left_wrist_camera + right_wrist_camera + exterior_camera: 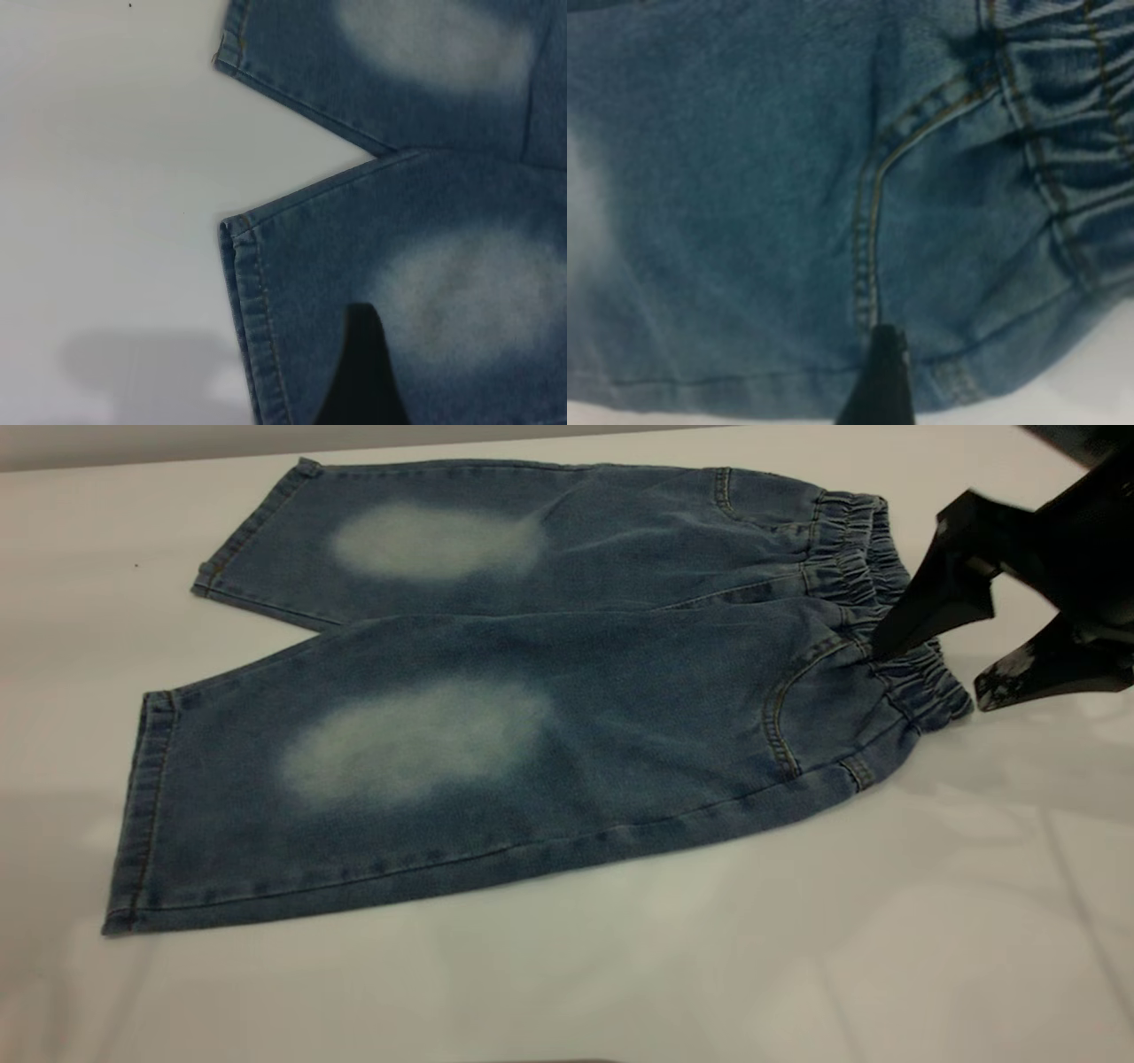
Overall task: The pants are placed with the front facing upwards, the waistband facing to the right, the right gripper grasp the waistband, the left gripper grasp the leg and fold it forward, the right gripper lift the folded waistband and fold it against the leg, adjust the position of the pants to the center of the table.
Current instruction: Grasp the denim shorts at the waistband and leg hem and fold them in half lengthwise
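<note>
The blue denim pants (532,691) lie flat and front up on the white table (797,957), legs to the left. The ruffled waistband (873,576) points right. My right gripper (928,676) is open at the waistband's near end: one finger tip rests over the elastic, the other hangs beyond the edge over the table. In the right wrist view a single finger (877,381) shows above the pocket seam. The left gripper (438,367) is out of the exterior view. It hovers open over the near leg close to the hem (252,310), with one finger (359,372) showing.
Bare white table surrounds the pants on every side, with wide room in front (567,992) and to the left (106,221). The far leg's hem (252,522) lies close to the table's back edge.
</note>
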You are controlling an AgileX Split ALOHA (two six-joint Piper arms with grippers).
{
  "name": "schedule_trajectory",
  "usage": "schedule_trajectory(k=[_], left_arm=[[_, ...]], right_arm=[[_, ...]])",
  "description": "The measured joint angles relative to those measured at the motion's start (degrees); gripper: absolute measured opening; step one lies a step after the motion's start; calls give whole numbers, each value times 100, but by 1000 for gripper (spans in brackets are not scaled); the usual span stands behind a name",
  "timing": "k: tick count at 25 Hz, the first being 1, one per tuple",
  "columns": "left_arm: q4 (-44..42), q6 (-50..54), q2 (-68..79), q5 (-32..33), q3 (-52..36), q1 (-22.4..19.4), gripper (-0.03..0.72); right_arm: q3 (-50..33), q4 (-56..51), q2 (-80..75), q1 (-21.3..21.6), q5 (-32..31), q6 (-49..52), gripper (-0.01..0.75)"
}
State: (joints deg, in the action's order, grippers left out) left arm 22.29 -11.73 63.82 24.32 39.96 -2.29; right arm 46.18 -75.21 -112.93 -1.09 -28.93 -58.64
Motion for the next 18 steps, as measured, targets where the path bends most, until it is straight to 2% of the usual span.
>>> schedule_trajectory(k=[8,12,18], left_arm=[[0,0,0,-21,0,0,506],[0,0,0,-83,0,0,506],[0,0,0,-89,0,0,506]], right_arm=[[118,-196,-549,626,-223,-132,594],[118,-475,-788,679,-347,-499,592],[166,-1586,-1059,679,-777,-1587,589]])
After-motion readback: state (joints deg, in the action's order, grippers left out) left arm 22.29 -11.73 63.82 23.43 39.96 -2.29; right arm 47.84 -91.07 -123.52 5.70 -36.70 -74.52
